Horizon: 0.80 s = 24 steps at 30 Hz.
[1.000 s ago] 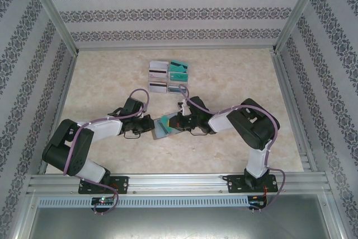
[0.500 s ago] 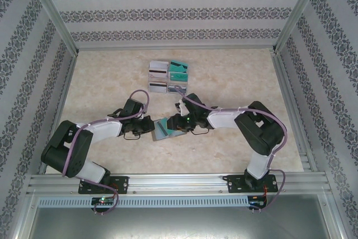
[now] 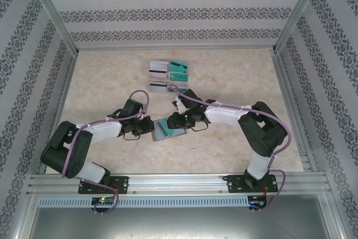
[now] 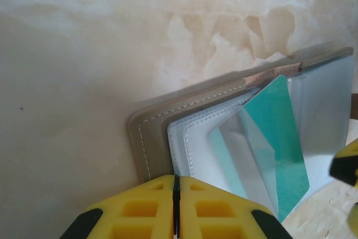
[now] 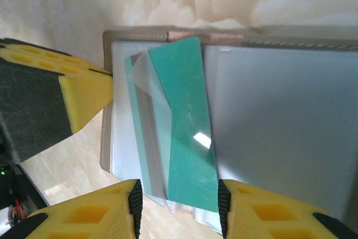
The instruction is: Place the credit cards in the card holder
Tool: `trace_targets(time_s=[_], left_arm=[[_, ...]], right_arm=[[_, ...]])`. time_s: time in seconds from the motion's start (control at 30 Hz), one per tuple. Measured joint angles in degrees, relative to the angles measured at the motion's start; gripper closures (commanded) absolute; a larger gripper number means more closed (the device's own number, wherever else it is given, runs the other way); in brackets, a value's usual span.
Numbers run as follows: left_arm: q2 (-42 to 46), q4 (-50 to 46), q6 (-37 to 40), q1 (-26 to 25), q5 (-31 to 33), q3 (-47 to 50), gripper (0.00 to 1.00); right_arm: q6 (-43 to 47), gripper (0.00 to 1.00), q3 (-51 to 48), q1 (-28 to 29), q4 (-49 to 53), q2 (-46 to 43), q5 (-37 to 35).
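Right wrist view: the right tool [image 5: 179,186] stands spread, its two yellow fingers apart, and the near end of a teal card [image 5: 182,127] lies in the gap between them. The card's right edge is just beside the right finger, and the left finger stands off from it. The teal card lies slanted on the left half of the open card holder [image 5: 279,127], its far end up by the stitched top edge. A clear pocket flap [image 5: 146,79] curls over its left side; how far the card sits in the pocket cannot be told. The left tool [image 4: 176,186] is pressed together, no gap between its fingers, its tips gripping the left edge of the holder's tan cover. The holder lies open on the marbled counter [image 4: 84,82], between the two arms in the top view. Farther back, apart from the holder, a clear tray [image 3: 168,88] holds more credit cards [image 3: 180,71], teal at the far right and white-grey ones with a dark stripe on the left
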<state>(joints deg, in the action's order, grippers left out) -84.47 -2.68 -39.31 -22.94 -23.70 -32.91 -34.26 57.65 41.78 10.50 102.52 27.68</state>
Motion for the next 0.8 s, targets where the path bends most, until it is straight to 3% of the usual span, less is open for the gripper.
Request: trace_targets(time_s=[0.8], left_arm=[[1.6,0.5,-0.2,0.0,0.0,1.53,0.9]], right_arm=[[0.31,0.58,3.45,4.15,1.36,3.23,-0.09]])
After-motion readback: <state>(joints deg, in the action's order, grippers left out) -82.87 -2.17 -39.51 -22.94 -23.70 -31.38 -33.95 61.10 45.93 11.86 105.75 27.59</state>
